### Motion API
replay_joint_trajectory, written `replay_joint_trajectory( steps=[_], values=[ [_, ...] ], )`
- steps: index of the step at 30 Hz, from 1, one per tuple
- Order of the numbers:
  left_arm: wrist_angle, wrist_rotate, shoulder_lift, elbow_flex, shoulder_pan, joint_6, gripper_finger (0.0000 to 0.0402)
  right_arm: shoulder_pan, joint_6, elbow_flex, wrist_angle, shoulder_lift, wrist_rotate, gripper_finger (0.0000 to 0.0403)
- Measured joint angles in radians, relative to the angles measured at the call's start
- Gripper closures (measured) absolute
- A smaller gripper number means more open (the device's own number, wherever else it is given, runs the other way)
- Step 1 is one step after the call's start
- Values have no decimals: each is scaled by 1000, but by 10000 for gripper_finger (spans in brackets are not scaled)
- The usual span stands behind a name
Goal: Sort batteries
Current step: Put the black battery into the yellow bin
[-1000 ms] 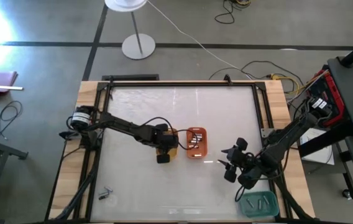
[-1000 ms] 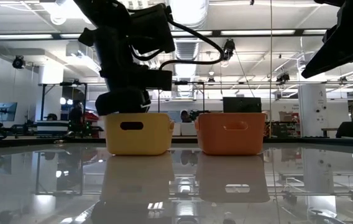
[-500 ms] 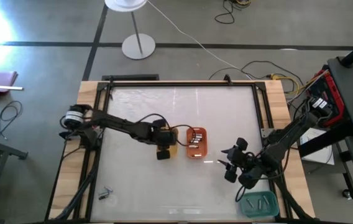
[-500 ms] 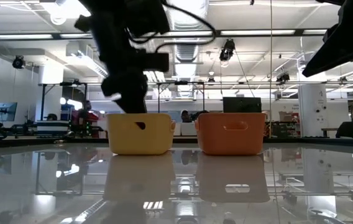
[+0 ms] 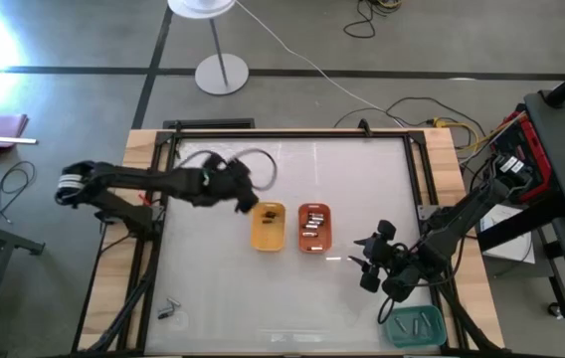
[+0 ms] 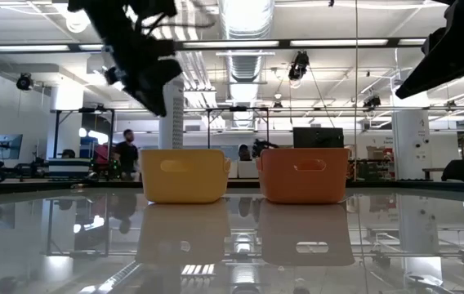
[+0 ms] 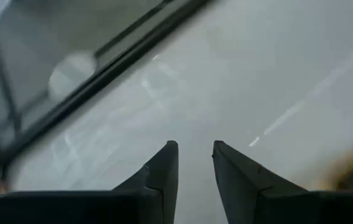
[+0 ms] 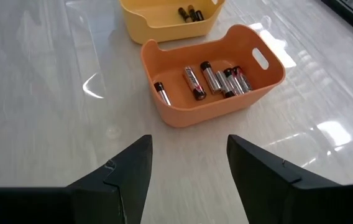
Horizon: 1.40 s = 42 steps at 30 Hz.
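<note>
The left gripper (image 5: 247,198) has lifted away from the yellow tray (image 5: 268,237) it was over a second ago and now hangs above the bare table (image 5: 213,288) just beside that tray, its fingers (image 7: 164,171) slightly parted around nothing. The right gripper (image 5: 365,261), jaws spread and empty, hovers near the orange tray (image 8: 260,84). A few batteries (image 8: 187,12) lie in the yellow tray, more batteries (image 8: 217,79) in the orange tray beside it, others in the teal tray (image 5: 414,328), and two loose batteries (image 5: 168,310) near the table's front left corner.
</note>
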Motion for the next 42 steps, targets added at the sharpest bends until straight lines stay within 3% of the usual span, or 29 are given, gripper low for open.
replay_joint_trajectory(
  steps=[4, 8, 11, 15, 18, 28, 33, 42],
  values=[
    [19, -47, -26, -95, 170, -159, 322, 0, 2, 0, 0, 0, 0, 202],
    [144, -108, -13, -172, 348, -162, 323, 0, 2, 0, 1, 0, 0, 202],
    [185, -56, 7, -190, 478, -146, 323, 1, 18, 0, 4, 0, -1, 202],
    [211, 64, 32, -201, 659, -276, 323, 3, 30, 0, 4, 0, -26, 202],
    [225, 100, 60, -208, 743, -338, 323, 10, 35, 0, 3, 0, -27, 202],
    [228, 44, 209, -138, 796, -489, 322, 10, 35, 0, 3, 0, -27, 202],
    [165, 34, 274, -113, 810, -635, 322, 26, 55, -3, 3, 0, -29, 202],
    [145, -28, 273, -99, 812, -782, 322, 74, 58, -6, 3, 0, -28, 202]
  ],
)
